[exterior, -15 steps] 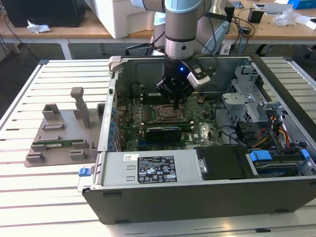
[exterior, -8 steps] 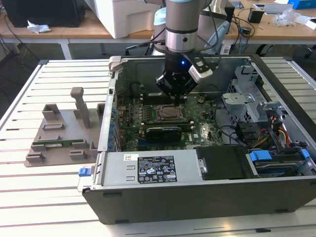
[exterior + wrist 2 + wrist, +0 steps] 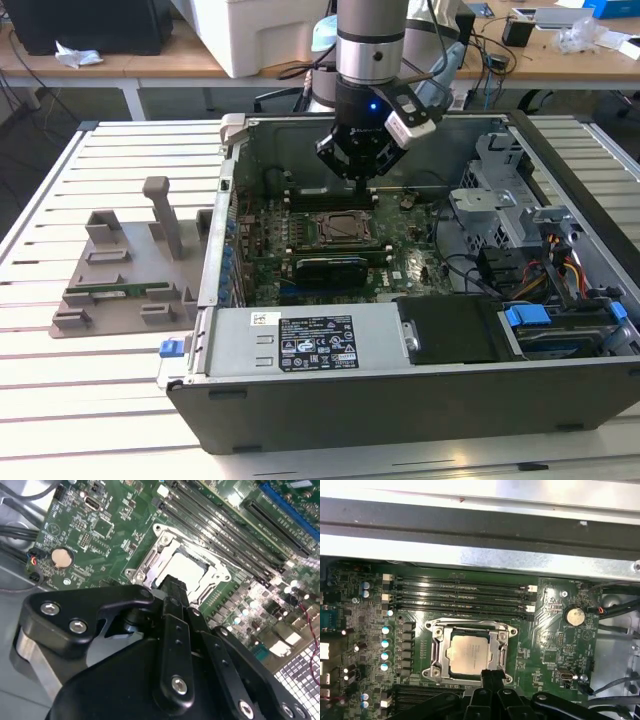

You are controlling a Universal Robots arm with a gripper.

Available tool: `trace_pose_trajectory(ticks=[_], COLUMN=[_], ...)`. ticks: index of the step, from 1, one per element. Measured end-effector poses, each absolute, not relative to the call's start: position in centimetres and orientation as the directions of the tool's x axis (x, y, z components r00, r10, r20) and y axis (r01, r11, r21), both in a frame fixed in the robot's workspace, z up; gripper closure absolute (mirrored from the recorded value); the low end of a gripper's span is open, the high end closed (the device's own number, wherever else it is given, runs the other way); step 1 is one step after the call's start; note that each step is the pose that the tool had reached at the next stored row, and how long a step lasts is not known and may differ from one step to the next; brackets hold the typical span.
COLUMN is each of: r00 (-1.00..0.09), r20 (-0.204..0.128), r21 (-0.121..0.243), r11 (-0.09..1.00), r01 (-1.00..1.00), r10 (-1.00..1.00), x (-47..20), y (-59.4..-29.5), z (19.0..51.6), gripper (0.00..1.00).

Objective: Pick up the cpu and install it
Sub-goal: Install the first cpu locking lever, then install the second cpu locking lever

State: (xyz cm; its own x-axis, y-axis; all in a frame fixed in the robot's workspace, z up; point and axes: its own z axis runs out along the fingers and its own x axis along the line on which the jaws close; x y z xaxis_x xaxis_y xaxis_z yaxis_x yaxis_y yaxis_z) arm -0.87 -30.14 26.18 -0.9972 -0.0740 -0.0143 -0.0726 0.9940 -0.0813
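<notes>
The cpu point(image 3: 471, 653) is seen lying flat inside the socket frame point(image 3: 437, 650) on the motherboard point(image 3: 555, 640), its silvery top framed on all sides by the metal bracket; in the second wrist view the same chip point(image 3: 185, 569) is seen just beyond the tips of the gripper point(image 3: 172, 582). In the exterior view the gripper point(image 3: 360, 178) is held above the socket area inside the open computer case point(image 3: 400, 400), which rests on the slatted worktop point(image 3: 100, 400).

The fingers are seen drawn together into one narrow dark tip, with nothing clamped between them; the chip is not gripped. The tip is placed over the edge of the socket frame nearest the wrist cameras, close to the chip's rim, though whether it is actually touching cannot be told.

The placing of the chip is judged to be done or nearly so. For this step to be done well, the chip should be checked to sit level within the frame, with no corner raised. Any pressing should be kept light and straight down, since sideways force could shift the chip across the socket's contacts. The memory slots point(image 3: 460, 597) beside the socket should be kept clear of the fingers.
</notes>
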Motion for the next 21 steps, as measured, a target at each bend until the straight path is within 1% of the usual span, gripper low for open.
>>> trace_pose_trajectory(ticks=[12,16,18,21], r00=[-0.997,-0.997,-0.997,-0.997], r20=[-0.014,-0.017,-0.018,-0.021], r21=[-0.076,-0.044,-0.033,0.008], r11=[0.994,0.996,0.997,0.997], r01=[-0.073,-0.073,-0.073,-0.073], r10=[-0.074,-0.073,-0.073,-0.072], x=[-0.9,-1.2,-1.3,-1.6], y=[-30.3,-32.7,-33.3,-34.5], z=[26.2,26.1,26.1,25.9], gripper=[0.89,0.89,0.89,0.89])
